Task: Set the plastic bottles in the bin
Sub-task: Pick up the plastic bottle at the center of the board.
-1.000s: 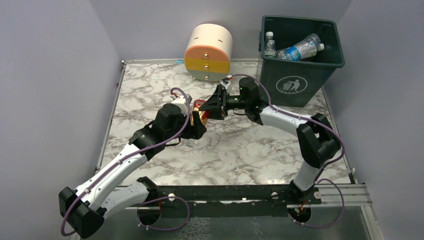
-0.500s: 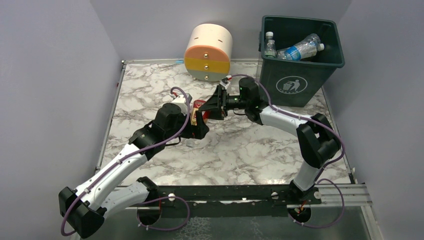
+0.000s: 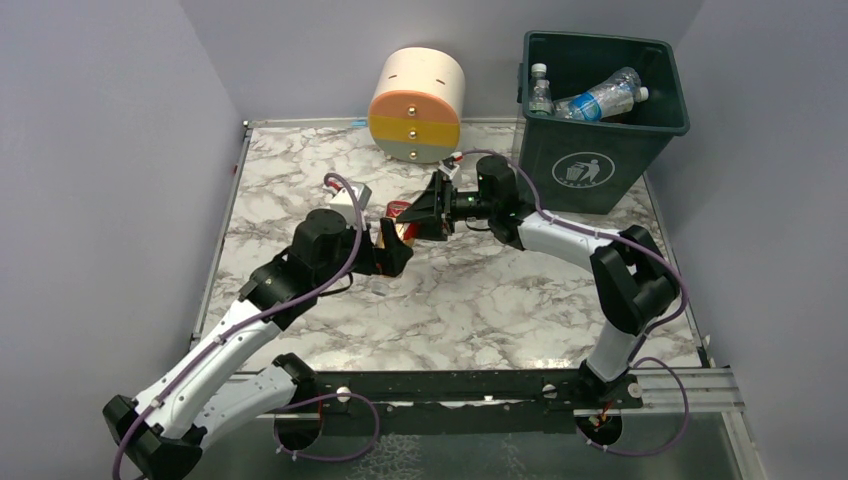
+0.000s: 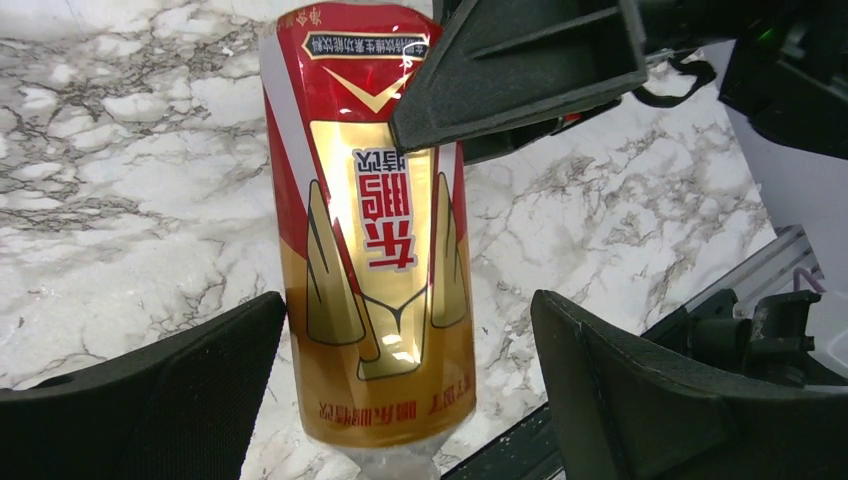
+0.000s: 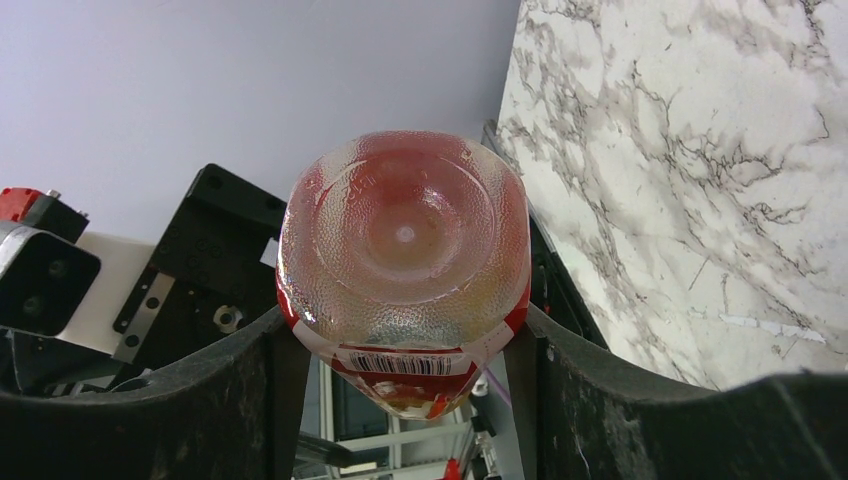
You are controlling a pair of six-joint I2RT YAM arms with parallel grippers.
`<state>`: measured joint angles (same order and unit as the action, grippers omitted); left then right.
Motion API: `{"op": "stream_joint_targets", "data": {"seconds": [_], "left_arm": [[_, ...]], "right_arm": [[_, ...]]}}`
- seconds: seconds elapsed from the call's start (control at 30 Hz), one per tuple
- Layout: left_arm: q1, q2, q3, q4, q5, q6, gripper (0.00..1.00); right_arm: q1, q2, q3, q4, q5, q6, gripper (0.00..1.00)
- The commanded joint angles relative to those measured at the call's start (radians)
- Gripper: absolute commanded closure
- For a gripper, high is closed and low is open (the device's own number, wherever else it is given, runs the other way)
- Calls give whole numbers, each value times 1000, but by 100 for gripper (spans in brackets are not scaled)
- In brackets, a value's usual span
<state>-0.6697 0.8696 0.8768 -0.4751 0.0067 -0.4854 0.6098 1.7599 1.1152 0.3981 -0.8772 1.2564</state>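
Observation:
A plastic bottle [image 3: 400, 222] with a red and gold label hangs above the middle of the table. My right gripper [image 3: 425, 215] is shut on it; in the right wrist view its dimpled base [image 5: 405, 240] sits wedged between both fingers [image 5: 250, 400]. My left gripper [image 3: 385, 245] is open, its fingers [image 4: 150, 390] standing wide on either side of the bottle [image 4: 375, 250] without touching it. The dark green bin [image 3: 600, 160] stands at the back right, with two clear plastic bottles [image 3: 605, 98] [image 3: 540, 90] showing inside.
A cream, orange and grey round drawer unit [image 3: 416, 105] lies at the back edge of the marble table [image 3: 480, 300], left of the bin. Purple walls close in the left, back and right sides. A black rail [image 3: 450, 385] runs along the near edge.
My left gripper has opened, let go of the bottle and risen a little. The right gripper has kept its hold on the bottle and barely moved.

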Motion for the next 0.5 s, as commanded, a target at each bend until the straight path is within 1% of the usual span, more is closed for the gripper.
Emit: {"op": "stream_joint_targets", "data": {"seconds": [0.0, 0.23, 0.47], "left_arm": [[-3, -66, 58, -14, -50, -4, 1], [-2, -119, 91, -34, -71, -12, 1], [-2, -232, 111, -8, -78, -34, 1]], "right_arm": [[6, 20, -8, 46, -17, -11, 37], [5, 18, 4, 42, -17, -17, 38], [-5, 1, 69, -42, 2, -63, 38]]}}
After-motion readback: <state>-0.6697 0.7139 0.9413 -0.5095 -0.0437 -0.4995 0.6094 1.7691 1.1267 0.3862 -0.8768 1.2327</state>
